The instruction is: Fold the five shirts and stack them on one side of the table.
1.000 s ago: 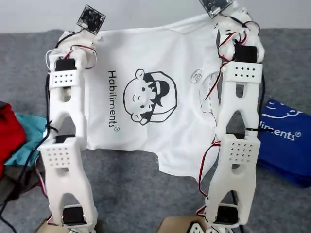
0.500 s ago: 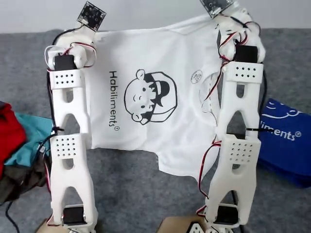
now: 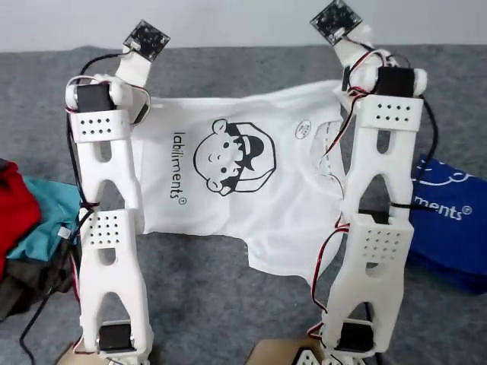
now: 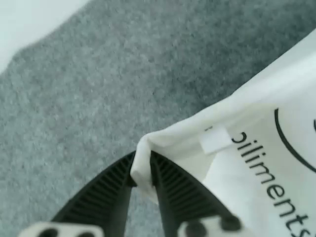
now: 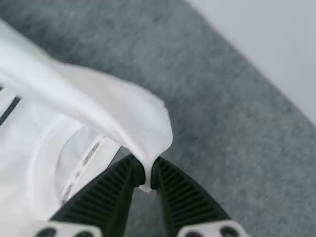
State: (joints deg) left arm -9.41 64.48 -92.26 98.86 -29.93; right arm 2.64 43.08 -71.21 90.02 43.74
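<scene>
A white shirt (image 3: 236, 190) with a black monkey print lies between my two arms on the grey table, its far edge lifted and folded toward me. My left gripper (image 4: 142, 170) is shut on the far corner of the white shirt (image 4: 256, 138) near the print. My right gripper (image 5: 144, 180) is shut on the other far corner of the white shirt (image 5: 98, 118), by the collar. In the high view the left gripper (image 3: 135, 103) and right gripper (image 3: 351, 72) sit at the shirt's far edge. A folded blue shirt (image 3: 449, 228) lies at the right.
A heap of red (image 3: 15, 213), teal (image 3: 49, 209) and dark (image 3: 30, 281) shirts sits at the table's left edge. The grey table (image 3: 198, 304) shows bare beyond the white shirt and in front of it. Cables run along both arms.
Both grippers have pulled the white shirt's far edge toward me, lifting it off the table. Bare grey table now shows beyond the shirt, and the print's text is partly covered.
</scene>
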